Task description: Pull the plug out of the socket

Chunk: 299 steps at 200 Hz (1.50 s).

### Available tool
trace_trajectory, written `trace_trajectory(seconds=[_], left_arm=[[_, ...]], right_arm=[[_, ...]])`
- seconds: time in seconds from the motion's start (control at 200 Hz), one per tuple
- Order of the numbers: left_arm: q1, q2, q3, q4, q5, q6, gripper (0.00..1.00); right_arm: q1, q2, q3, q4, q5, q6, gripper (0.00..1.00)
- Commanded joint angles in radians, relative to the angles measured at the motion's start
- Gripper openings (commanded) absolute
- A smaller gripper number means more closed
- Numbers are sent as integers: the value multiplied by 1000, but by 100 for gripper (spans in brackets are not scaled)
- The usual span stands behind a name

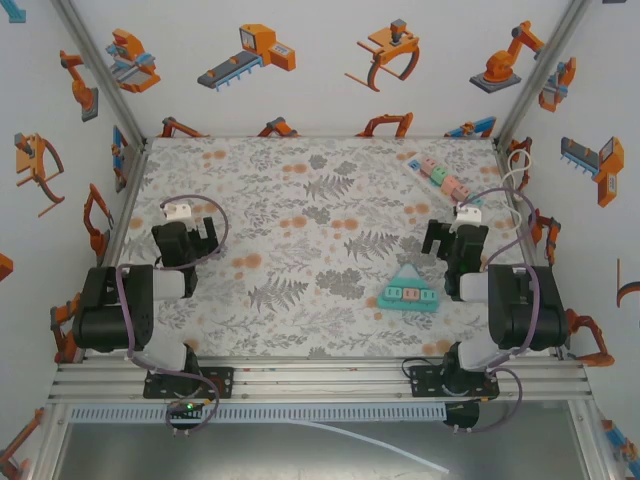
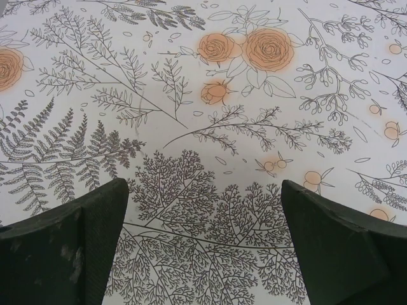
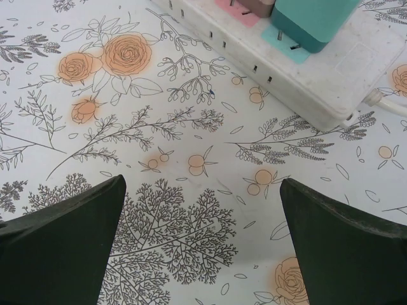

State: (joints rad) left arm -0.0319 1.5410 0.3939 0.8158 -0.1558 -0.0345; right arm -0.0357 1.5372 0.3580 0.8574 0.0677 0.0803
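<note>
The white tabletop is printed with grey ferns and orange roses. The long white plastic power strip bears a teal plug beside a pink patch. The right arm's 2 fingers are plain dark green. White walls carry orange robot drawings.

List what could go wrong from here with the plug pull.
1. The power strip lies loose on the table with nothing pinning it, so it may well lift or slide along with the plug.
2. The teal plug sits right beside a neighbouring plug, so the open right fingers could catch the wrong one, or both.
</note>
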Motion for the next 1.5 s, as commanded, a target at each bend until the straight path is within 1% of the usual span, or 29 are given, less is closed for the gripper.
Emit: trace_trajectory(seconds=[0.0, 0.381, 0.576, 0.726, 0.786, 0.856, 0.901, 1.031, 1.072, 1.127, 1.182, 1.262, 1.337, 1.377, 1.422, 1.492], left_arm=[[-2, 2, 10, 27, 18, -14, 97], [-2, 2, 10, 28, 18, -13, 97], [-3, 1, 7, 30, 16, -14, 97], [-16, -3, 5, 39, -9, -6, 97], [-31, -23, -3, 36, -25, 7, 97], [-47, -67, -15, 23, -42, 21, 97], [-60, -114, -20, -10, -63, 28, 97], [-114, -290, -10, -162, -124, 41, 97], [-134, -348, -4, -204, -128, 35, 97], [-163, -424, 16, -280, -131, -10, 97], [-193, -489, 60, -390, -123, -111, 97], [-253, -525, 142, -517, -80, -263, 97], [-321, -486, 250, -621, -42, -411, 97], [-350, -439, 321, -689, 1, -507, 98], [-371, -370, 409, -764, 96, -610, 100], [-435, -238, 524, -790, 229, -681, 95]], right_arm=[[3, 7, 27, 19, -4, -11, 99], [4, 8, 29, 19, -6, -11, 99], [4, 6, 20, 29, 12, -7, 99], [3, 1, 5, 53, -16, -16, 99], [3, -21, -8, 63, -19, -15, 99], [3, -97, -27, 33, -12, -15, 99], [4, -173, -31, -38, -3, -5, 99], [6, -417, 49, -414, 4, 126, 99], [5, -469, 74, -492, -6, 169, 99], [5, -551, 122, -630, -9, 285, 99], [5, -598, 195, -801, -6, 412, 99], [5, -578, 342, -1054, -66, 480, 99], [6, -496, 475, -1236, -130, 477, 100], [2, -448, 524, -1286, -179, 465, 100], [-10, -400, 555, -1310, -238, 467, 100], [-43, -341, 571, -1313, -322, 495, 100]])
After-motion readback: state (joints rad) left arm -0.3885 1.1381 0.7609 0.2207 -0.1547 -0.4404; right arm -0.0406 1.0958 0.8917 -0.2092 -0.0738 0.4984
